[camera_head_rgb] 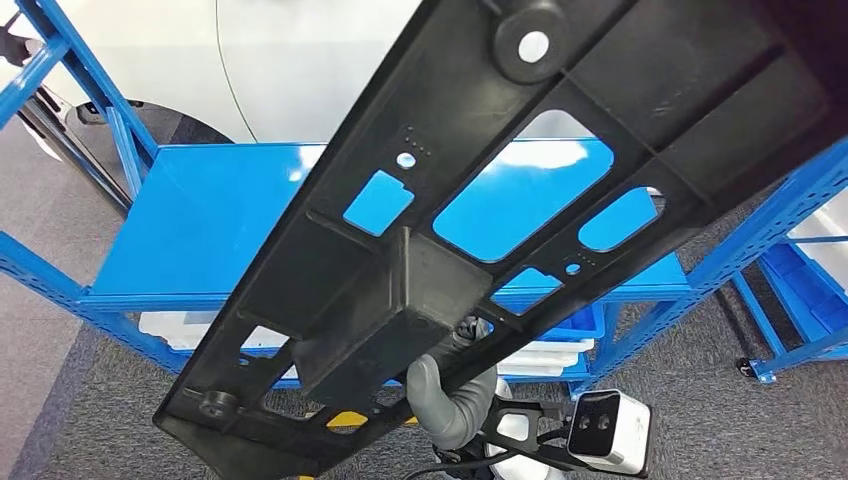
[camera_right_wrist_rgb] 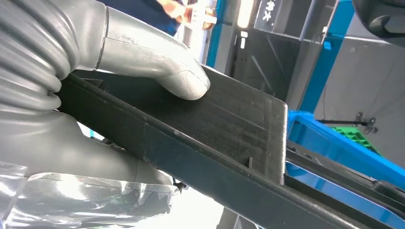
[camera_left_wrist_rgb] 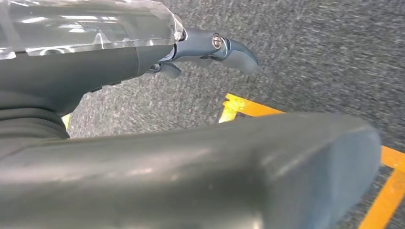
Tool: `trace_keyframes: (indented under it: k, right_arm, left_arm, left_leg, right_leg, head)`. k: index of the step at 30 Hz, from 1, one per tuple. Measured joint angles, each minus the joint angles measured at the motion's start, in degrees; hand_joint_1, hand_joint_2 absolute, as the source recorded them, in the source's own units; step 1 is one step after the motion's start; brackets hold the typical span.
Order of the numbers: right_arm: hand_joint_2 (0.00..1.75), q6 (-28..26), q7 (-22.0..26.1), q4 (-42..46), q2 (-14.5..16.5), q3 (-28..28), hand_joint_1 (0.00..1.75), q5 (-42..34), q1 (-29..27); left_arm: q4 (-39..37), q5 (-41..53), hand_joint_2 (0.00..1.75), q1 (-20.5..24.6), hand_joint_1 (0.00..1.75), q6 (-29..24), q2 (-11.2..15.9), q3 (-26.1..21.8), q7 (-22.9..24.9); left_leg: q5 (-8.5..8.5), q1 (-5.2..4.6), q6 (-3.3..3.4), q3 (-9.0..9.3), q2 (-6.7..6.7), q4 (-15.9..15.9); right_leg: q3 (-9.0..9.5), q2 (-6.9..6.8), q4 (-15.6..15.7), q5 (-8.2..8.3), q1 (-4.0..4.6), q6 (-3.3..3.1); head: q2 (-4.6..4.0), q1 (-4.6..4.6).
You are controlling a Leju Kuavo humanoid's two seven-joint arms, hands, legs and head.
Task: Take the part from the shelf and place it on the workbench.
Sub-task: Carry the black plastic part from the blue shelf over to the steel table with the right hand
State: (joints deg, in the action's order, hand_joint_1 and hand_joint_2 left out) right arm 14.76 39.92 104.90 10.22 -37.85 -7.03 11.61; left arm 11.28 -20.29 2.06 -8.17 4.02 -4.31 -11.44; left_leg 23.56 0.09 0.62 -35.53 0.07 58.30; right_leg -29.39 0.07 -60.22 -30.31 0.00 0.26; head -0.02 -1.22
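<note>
A long black plastic part [camera_head_rgb: 480, 190] with several cut-out windows and a boxy block in its middle crosses the head view diagonally, lifted above the blue shelf [camera_head_rgb: 200, 220]. My right hand [camera_head_rgb: 455, 395] grips it from below at the boxy block. In the right wrist view the thumb of my right hand [camera_right_wrist_rgb: 157, 62] presses flat on the part [camera_right_wrist_rgb: 229, 129] and the palm lies under it. My left hand [camera_left_wrist_rgb: 210, 47] hangs over grey carpet, its fingers loosely apart and holding nothing.
The blue shelf's top board is bare, with white and blue bins [camera_head_rgb: 560, 345] on the level below. A second blue rack [camera_head_rgb: 800, 270] stands at the right. Orange floor tape [camera_left_wrist_rgb: 253, 109] runs across the carpet under my left hand.
</note>
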Motion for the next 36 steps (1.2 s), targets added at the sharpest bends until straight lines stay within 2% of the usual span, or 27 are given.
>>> trace_keyframes:
  k: [1,4,5,6,8,9,10,11,12,13,15,16,17,19,20,21,24,25,26,27,28,29,31,32,34,35,36]
  right_arm:
    - [1.75,0.1,0.0,-0.1,-0.1,0.0,1.75,0.0,0.0]
    - [1.75,0.4,0.0,-0.4,-0.3,0.1,1.75,0.3,0.0]
    - [1.75,0.4,0.0,-0.6,-0.3,0.2,1.75,0.6,0.0]
    - [1.75,0.2,0.0,-0.7,-0.3,0.2,1.75,1.0,0.0]
    - [1.75,-0.2,0.0,-0.8,-0.4,0.3,1.75,1.8,-0.2]
    - [1.75,-0.4,0.0,-0.8,-0.5,0.3,1.75,2.0,-0.3]
    - [1.75,-0.5,0.0,-0.8,-0.7,0.3,1.75,2.1,-0.5]
    - [1.75,-0.5,0.0,-0.8,-0.8,0.4,1.75,2.1,-0.6]
    - [1.75,-0.4,0.0,-0.8,-1.0,0.4,1.75,2.1,-0.6]
    - [1.75,-0.3,0.0,-0.8,-1.0,0.5,1.75,2.2,-0.6]
    - [1.75,-0.1,0.0,-0.8,-1.2,0.6,1.75,2.3,-0.6]
    - [1.75,0.0,0.0,-0.8,-1.2,0.6,1.75,2.5,-0.6]
    - [1.75,0.2,0.0,-0.8,-1.3,0.7,1.75,2.6,-0.6]
    - [1.75,0.6,0.0,-0.8,-1.6,0.9,1.75,2.8,-0.6]
    - [1.75,0.7,0.0,-0.8,-1.7,1.0,1.75,2.9,-0.7]
    - [1.75,0.7,0.0,-0.8,-1.9,1.1,1.75,2.9,-0.7]
    - [1.75,0.8,0.0,-0.9,-2.3,1.2,1.75,3.0,-0.8]
    - [1.75,0.9,0.0,-0.9,-2.5,1.2,1.75,3.0,-0.9]
    - [1.75,1.1,0.0,-0.9,-2.6,1.3,1.75,3.0,-0.9]
    - [1.75,1.4,0.0,-1.0,-2.7,1.3,1.75,3.0,-1.0]
    - [1.75,1.9,0.0,-1.0,-2.9,1.3,1.75,3.0,-1.0]
    - [1.75,2.3,0.0,-1.0,-2.9,1.3,1.75,3.1,-1.0]
    - [1.75,2.9,0.0,-1.1,-3.0,1.3,1.75,3.3,-0.9]
    - [1.75,3.1,0.0,-1.1,-3.0,1.3,1.75,3.4,-0.8]
    - [1.75,3.2,0.0,-1.4,-3.0,1.3,1.75,3.7,-0.7]
    - [1.75,3.3,0.0,-1.5,-3.0,1.3,1.75,3.8,-0.6]
    - [1.75,3.2,0.0,-1.6,-3.0,1.3,1.75,3.9,-0.6]
  left_arm:
    - [0.0,0.0,0.00,-0.1,0.00,0.0,0.0,0.0,0.1]
    - [0.0,0.2,0.00,-0.2,0.00,0.1,-0.2,0.0,0.3]
    - [0.0,0.3,0.00,-0.3,0.00,0.1,-0.2,-0.1,0.4]
    - [0.0,0.5,0.00,-0.4,0.00,0.2,-0.3,-0.1,0.4]
    - [0.0,1.0,0.00,-0.4,0.00,0.3,-0.4,-0.1,0.5]
    - [0.0,1.2,0.00,-0.4,0.00,0.4,-0.5,-0.1,0.6]
    - [0.0,1.4,0.00,-0.4,0.00,0.6,-0.5,-0.1,0.6]
    - [0.0,1.5,0.00,-0.4,0.00,0.9,-0.6,-0.1,0.6]
    - [0.0,1.7,0.00,-0.4,0.00,1.2,-0.6,-0.1,0.6]
    - [0.0,1.9,0.00,-0.3,0.00,1.4,-0.7,-0.1,0.6]
    - [0.0,2.3,0.00,0.0,0.00,1.8,-0.7,0.0,0.7]
    - [0.0,2.5,0.00,0.2,0.00,2.0,-0.8,0.0,0.7]
    - [0.0,2.7,0.00,0.2,0.00,2.1,-0.9,0.0,0.8]
    - [-0.1,2.9,0.00,0.3,0.00,2.2,-1.0,0.1,0.8]
    - [-0.1,2.9,0.00,0.3,0.00,2.2,-1.1,0.1,0.8]
    - [-0.1,2.9,0.00,0.3,0.00,2.2,-1.2,0.1,0.8]
    - [-0.1,2.9,0.00,0.3,0.00,2.2,-1.3,0.1,0.9]
    - [-0.1,2.9,0.00,0.3,0.00,2.2,-1.4,0.1,0.9]
    - [-0.1,2.9,0.00,0.3,0.00,2.1,-1.4,0.1,0.9]
    - [-0.1,2.9,0.00,0.3,0.00,2.1,-1.5,0.1,0.9]
    - [-0.1,2.8,0.00,0.2,0.00,1.9,-1.6,0.1,0.9]
    - [-0.1,2.8,0.00,0.2,0.00,1.8,-1.7,0.1,0.9]
    - [-0.1,2.7,0.00,0.2,0.00,1.4,-2.0,0.1,0.9]
    - [-0.1,2.6,0.00,0.2,0.00,1.3,-2.2,0.1,0.9]
    - [-0.1,2.5,0.00,0.2,0.00,0.9,-2.4,0.1,1.2]
    - [-0.1,2.4,0.00,0.1,0.00,0.8,-2.5,0.1,1.3]
    - [-0.2,2.4,0.00,0.1,0.00,0.7,-2.6,0.1,1.4]
  left_leg:
    - [-0.25,0.01,-0.32,-0.16,0.00,0.1]
    - [-0.76,0.15,-1.39,-0.46,-0.04,0.2]
    - [0.13,0.21,-1.70,-0.83,-0.07,0.8]
    - [1.94,0.28,-1.99,-1.49,-0.10,2.5]
    - [7.24,0.56,-2.48,-3.53,-0.11,8.9]
    - [9.17,0.69,-2.70,-4.38,-0.11,12.5]
    - [9.89,0.79,-2.88,-4.62,-0.11,15.0]
    - [9.21,0.88,-2.97,-3.87,-0.10,15.5]
    - [7.74,0.97,-2.98,-2.11,-0.10,14.0]
    - [6.20,1.04,-2.93,0.57,-0.11,10.7]
    - [5.39,0.92,-2.50,6.18,-0.23,2.6]
    - [5.63,0.77,-2.16,7.73,-0.31,0.0]
    - [5.93,0.55,-1.77,8.29,-0.40,-1.3]
    - [5.13,0.43,-0.90,7.61,-0.30,-1.8]
    - [4.56,0.47,-0.40,7.13,-0.15,-1.9]
    - [3.89,0.54,0.06,6.55,0.02,-2.1]
    - [1.84,0.43,0.75,4.05,0.27,-2.0]
    - [1.22,0.37,0.76,3.07,0.28,-1.9]
    - [0.66,0.33,0.71,2.12,0.28,-1.7]
    - [0.17,0.31,0.61,1.21,0.28,-1.4]
    - [-0.26,0.30,0.48,0.36,0.27,-1.1]
    - [-0.65,0.28,0.31,-0.40,0.26,-0.7]
    - [-1.37,0.19,-0.20,-1.32,0.21,-0.1]
    - [-1.80,0.18,-0.54,-1.51,0.19,0.0]
    - [-2.59,0.22,-1.21,-1.64,0.16,-0.3]
    - [-2.11,0.30,-1.54,-1.92,0.12,0.0]
    - [-0.53,0.39,-1.87,-2.41,0.08,1.1]
  right_leg:
    - [0.93,0.00,1.7,-0.07,0.14,-0.29]
    - [0.52,-0.07,2.4,0.81,0.25,-1.36]
    - [0.17,-0.16,2.6,1.34,0.16,-1.83]
    - [-0.29,-0.25,2.8,1.92,0.03,-2.23]
    - [-1.58,-0.32,2.8,3.00,0.01,-2.62]
    - [-2.28,-0.32,2.7,3.53,0.04,-2.64]
    - [-3.01,-0.32,2.7,4.06,0.08,-2.60]
    - [-3.73,-0.32,2.6,4.57,0.09,-2.51]
    - [-4.44,-0.31,2.4,5.04,0.10,-2.38]
    - [-5.06,-0.30,2.3,5.48,0.10,-2.22]
    - [-5.95,-0.27,2.0,6.23,0.20,-1.70]
    - [-6.14,-0.28,2.0,6.62,0.23,-1.35]
    - [-6.28,-0.30,2.0,7.05,0.21,-0.97]
    - [-6.55,-0.26,2.1,7.70,0.01,-0.21]
    - [-7.00,-0.19,1.5,6.97,-0.07,0.09]
    - [-7.70,-0.12,0.1,5.21,-0.14,0.33]
    - [-10.69,-0.05,-10.1,-2.98,-0.32,0.76]
    - [-11.07,-0.05,-13.1,-4.04,-0.33,0.85]
    - [-10.64,-0.05,-14.4,-3.67,-0.33,0.89]
    - [-9.17,-0.06,-13.7,-2.27,-0.33,0.84]
    - [-6.73,-0.06,-10.9,-0.62,-0.32,0.72]
    - [-3.67,-0.06,-6.8,0.13,-0.28,0.50]
    - [1.11,-0.04,0.5,-0.13,-0.01,-0.03]
    - [2.05,-0.03,2.3,-0.65,0.15,-0.33]
    - [1.73,-0.09,2.8,0.06,0.16,-1.06]
    - [1.31,-0.17,2.9,0.65,0.04,-1.49]
    - [0.76,-0.26,3.1,1.35,-0.08,-1.93]
  head:
    - [0.00,0.00]
    - [0.00,0.00]
    - [0.00,0.00]
    - [0.00,0.00]
    - [0.00,0.00]
    - [0.00,0.00]
    - [0.00,0.00]
    - [0.00,0.00]
    - [0.00,0.00]
    - [0.00,-0.01]
    - [0.01,-0.01]
    - [0.01,-0.01]
    - [0.01,-0.01]
    - [0.01,0.00]
    - [0.01,0.01]
    - [0.00,0.01]
    - [0.00,0.00]
    - [0.00,0.00]
    - [0.00,0.00]
    - [0.00,0.00]
    - [0.00,0.00]
    - [0.01,0.00]
    - [0.01,0.00]
    - [0.02,-0.01]
    - [0.01,-0.01]
    - [0.01,-0.01]
    - [0.01,-0.01]
